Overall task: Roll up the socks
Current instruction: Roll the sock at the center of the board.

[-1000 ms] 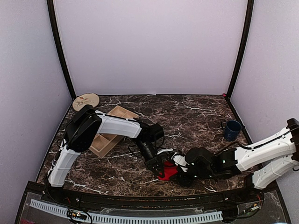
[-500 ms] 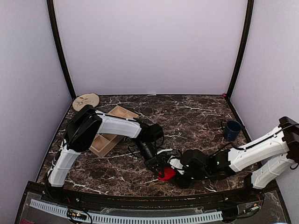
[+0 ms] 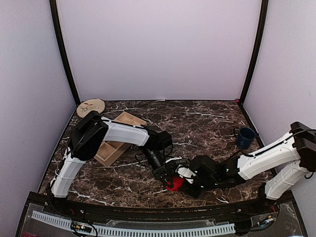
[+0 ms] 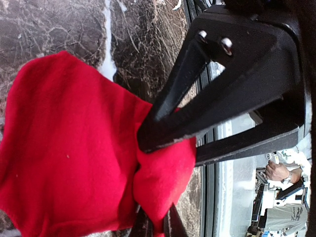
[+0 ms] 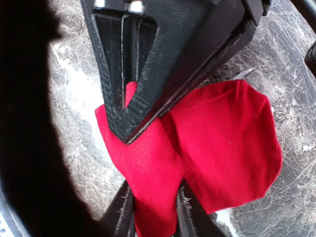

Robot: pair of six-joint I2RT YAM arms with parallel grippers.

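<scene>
Red and bunched on the marble tabletop's near side: held the red sock by two folds, left gripper jaws clamped shut, right gripper jaws still closing, probably to begin rolling.

Robot lab test booth: plain lilac walls, black corner posts, marbled tabletop.
</scene>
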